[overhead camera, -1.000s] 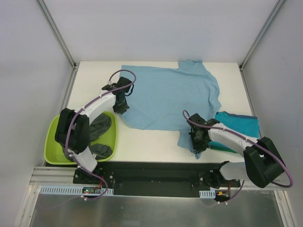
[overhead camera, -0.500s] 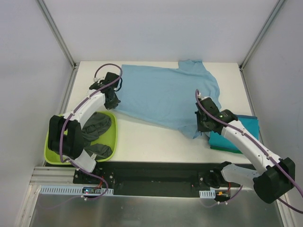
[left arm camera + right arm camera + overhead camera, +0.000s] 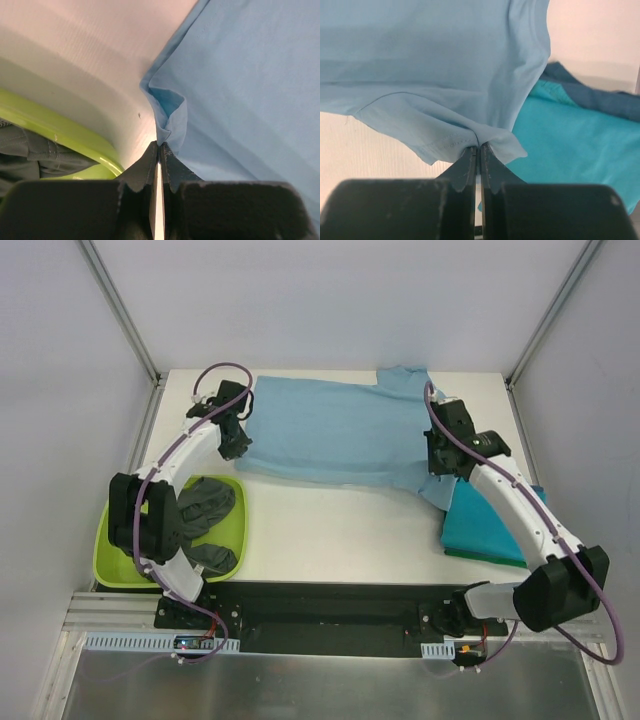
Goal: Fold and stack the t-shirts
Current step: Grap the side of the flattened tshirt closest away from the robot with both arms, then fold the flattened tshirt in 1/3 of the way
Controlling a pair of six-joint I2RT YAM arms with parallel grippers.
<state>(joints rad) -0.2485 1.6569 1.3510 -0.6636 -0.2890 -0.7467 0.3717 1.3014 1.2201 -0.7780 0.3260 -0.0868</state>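
— How far along is the folding?
— Early, I'd say. The teal t-shirt (image 3: 490, 530) lies folded at the right of the counter (image 3: 330, 530), and the dark grey shirts (image 3: 205, 510) sit in the green tub (image 3: 110, 560).
— And the arms?
— Both are extended. The left tool (image 3: 235, 445) and the right tool (image 3: 440, 468) each pinch an edge of the light blue t-shirt (image 3: 340, 435), which is spread across the far half.

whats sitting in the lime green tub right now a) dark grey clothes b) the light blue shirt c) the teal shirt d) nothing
a: dark grey cloth lies bunched in the green tub, while the teal shirt and the light blue shirt are out on the table.
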